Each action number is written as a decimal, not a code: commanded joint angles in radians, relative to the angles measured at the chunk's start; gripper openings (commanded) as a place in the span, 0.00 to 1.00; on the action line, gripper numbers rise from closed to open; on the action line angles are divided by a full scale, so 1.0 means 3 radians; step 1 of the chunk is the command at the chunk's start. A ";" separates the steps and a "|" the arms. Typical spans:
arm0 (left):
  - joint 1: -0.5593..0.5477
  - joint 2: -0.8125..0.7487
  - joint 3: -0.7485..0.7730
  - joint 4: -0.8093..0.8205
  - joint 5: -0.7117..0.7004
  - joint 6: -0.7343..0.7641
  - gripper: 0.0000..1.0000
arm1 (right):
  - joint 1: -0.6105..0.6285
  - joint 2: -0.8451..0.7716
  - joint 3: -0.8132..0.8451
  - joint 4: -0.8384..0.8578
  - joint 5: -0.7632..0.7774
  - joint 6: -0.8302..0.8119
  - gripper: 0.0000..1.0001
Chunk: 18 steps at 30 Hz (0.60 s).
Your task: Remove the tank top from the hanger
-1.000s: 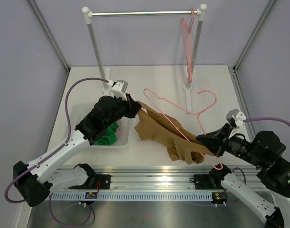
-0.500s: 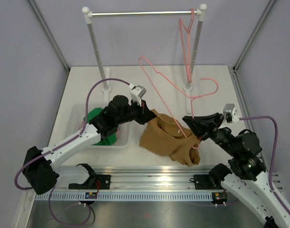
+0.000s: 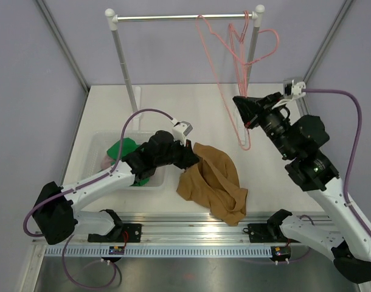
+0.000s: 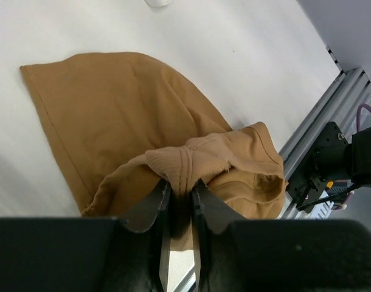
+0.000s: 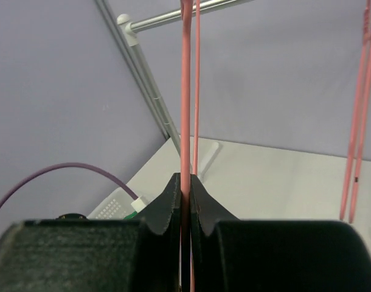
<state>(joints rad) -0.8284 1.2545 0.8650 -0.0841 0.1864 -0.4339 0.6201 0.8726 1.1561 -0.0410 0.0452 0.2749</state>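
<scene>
No readable txt, nrs or brand marks in any view. Top cam: two small red/yellow stickers (image 3: 117,249) on the front rail (image 3: 197,235), one below each arm base. Print too small to make out. Wrist cams: nothing legible.

Looked like a robotics lab cell: plain lilac walls (image 3: 27,91) in aluminium frame bars (image 3: 61,45), white tabletop (image 3: 173,103), metal mounting rail (image 3: 197,228) at the near edge, cabled robot arms (image 3: 94,182) bolted there.
</scene>
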 commanded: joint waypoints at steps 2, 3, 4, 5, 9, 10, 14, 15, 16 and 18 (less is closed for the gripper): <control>-0.0020 -0.0096 0.0210 -0.0021 -0.0217 -0.0036 0.26 | 0.0014 0.0358 0.0798 -0.1442 0.0666 0.0076 0.00; -0.0025 -0.0111 0.0291 -0.0052 -0.0222 -0.0011 0.30 | 0.0014 0.0505 0.0896 -0.1555 0.0713 0.0076 0.00; -0.0031 -0.0157 0.0338 -0.0087 -0.0238 -0.0001 0.36 | 0.0014 0.0568 0.0973 -0.1692 0.0744 0.0061 0.00; -0.0036 -0.0183 0.0394 -0.0204 -0.0283 0.0015 0.42 | 0.0014 0.0634 0.1120 -0.1744 0.0825 0.0035 0.00; -0.0066 -0.0336 0.0711 -0.0649 -0.0559 0.0086 0.99 | 0.0009 0.1114 0.1560 -0.1939 0.0954 -0.0103 0.00; -0.0066 -0.0387 0.0802 -0.0827 -0.0605 0.0091 0.99 | 0.0009 0.1201 0.1663 -0.1990 0.0974 -0.0128 0.00; -0.0082 -0.0805 0.0854 -0.1186 -0.0968 0.0086 0.99 | -0.0123 0.1753 0.2244 -0.2026 0.1087 -0.0312 0.00; -0.0082 -0.0883 0.0839 -0.1253 -0.0999 0.0086 0.99 | -0.0200 0.1836 0.2343 -0.2046 0.1046 -0.0328 0.00; -0.0082 -0.0975 0.0824 -0.1385 -0.1030 0.0086 0.99 | -0.0271 0.1927 0.2445 -0.2067 0.0980 -0.0343 0.00; -0.0082 -0.1209 0.0752 -0.1493 -0.1102 0.0081 0.99 | -0.0435 0.2177 0.2721 -0.2072 0.0791 -0.0364 0.00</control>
<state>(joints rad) -0.8482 0.9703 1.0828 -0.4297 -0.0616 -0.4217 0.5545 1.4776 1.8511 -0.6590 0.2977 0.2066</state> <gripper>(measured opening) 0.987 0.102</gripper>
